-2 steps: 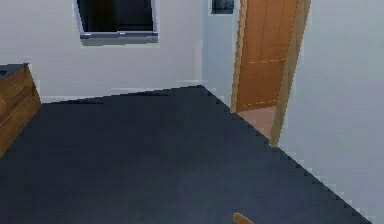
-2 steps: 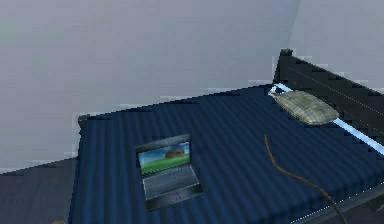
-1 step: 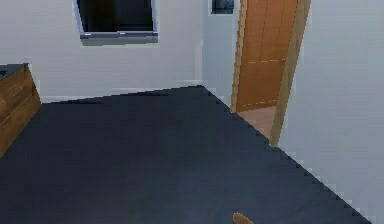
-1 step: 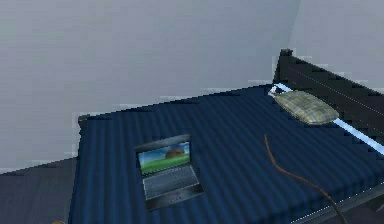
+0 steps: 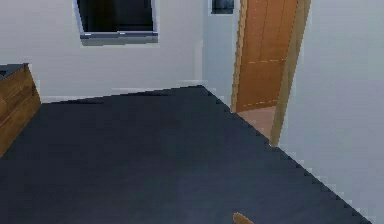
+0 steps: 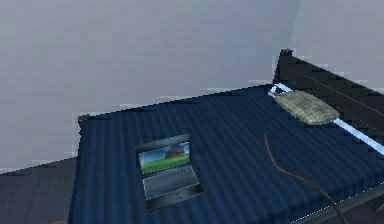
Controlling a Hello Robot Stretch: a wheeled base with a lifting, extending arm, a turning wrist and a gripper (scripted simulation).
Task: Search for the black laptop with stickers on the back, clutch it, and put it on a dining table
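Laptop [image 6: 168,172] lies open on the blue bed [image 6: 250,130], low and left of middle in the arm side view. Its hinge runs roughly across the picture, so reaching it likely means extending outward. The claw's state cannot be told.

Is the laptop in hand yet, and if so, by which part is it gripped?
No, it is not held. The laptop lies open on the blue bed, its base flat on the cover, with nothing touching it.
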